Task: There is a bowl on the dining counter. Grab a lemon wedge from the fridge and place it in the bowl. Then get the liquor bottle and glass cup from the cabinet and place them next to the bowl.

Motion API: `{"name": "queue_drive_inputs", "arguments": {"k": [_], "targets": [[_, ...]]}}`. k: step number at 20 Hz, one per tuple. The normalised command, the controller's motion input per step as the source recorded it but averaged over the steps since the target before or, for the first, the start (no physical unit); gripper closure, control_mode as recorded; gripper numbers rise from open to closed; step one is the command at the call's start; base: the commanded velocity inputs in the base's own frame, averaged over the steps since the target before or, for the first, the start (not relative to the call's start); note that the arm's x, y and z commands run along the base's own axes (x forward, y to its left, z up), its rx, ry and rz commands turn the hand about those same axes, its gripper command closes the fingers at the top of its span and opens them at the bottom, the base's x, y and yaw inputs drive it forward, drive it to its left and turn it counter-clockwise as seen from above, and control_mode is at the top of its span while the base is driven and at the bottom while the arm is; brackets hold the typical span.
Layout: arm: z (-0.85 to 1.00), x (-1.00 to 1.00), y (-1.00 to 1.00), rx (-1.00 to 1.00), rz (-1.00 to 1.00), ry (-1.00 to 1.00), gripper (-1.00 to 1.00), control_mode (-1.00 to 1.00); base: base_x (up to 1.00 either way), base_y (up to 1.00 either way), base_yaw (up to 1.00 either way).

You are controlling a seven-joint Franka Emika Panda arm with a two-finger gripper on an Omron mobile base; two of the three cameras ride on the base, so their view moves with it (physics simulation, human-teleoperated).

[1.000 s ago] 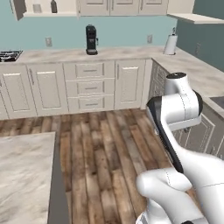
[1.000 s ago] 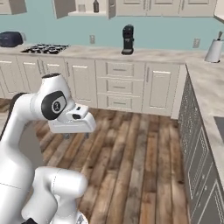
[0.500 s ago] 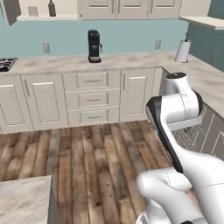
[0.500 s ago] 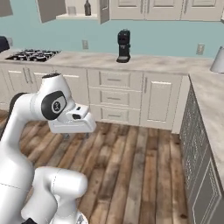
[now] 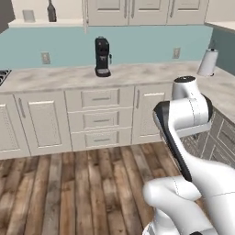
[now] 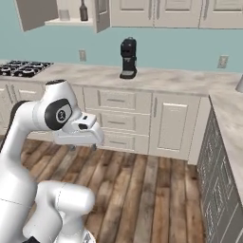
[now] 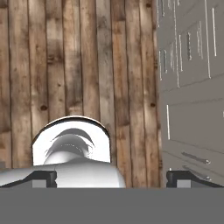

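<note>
Open cabinet [image 6: 57, 14] holding one bottle [image 6: 83, 10], one cup [image 6: 64, 15]; gripper [image 7: 111, 178] fingers apart, empty, above floor.

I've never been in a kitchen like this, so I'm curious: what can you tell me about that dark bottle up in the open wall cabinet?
The small dark bottle with a narrow neck stands upright on the cream shelf of the open upper cabinet, above the teal wall. Its shoulders are rounded and its body looks grey-brown. A short, pale, straight-sided cup stands beside it, apart from it. The cabinet's door is swung wide. Nothing but the shelf touches the bottle.
</note>
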Motion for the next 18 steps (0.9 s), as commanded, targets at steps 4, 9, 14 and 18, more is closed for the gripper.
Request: {"name": "queue_drive_inputs", "arguments": {"k": [4, 9, 14, 18], "targets": [[0.00, 0.00, 0.00, 0.00, 0.00, 0.00, -1.00, 1.00, 1.00, 0.00, 0.00], [0.00, 0.00, 0.00, 0.00, 0.00, 0.00, -1.00, 1.00, 1.00, 0.06, 0.00], [0.00, 0.00, 0.00, 0.00, 0.00, 0.00, -1.00, 1.00, 0.97, 0.36, 0.00], [0.00, 0.00, 0.00, 0.00, 0.00, 0.00, -1.00, 1.00, 0.77, 0.69, 0.00]]}}
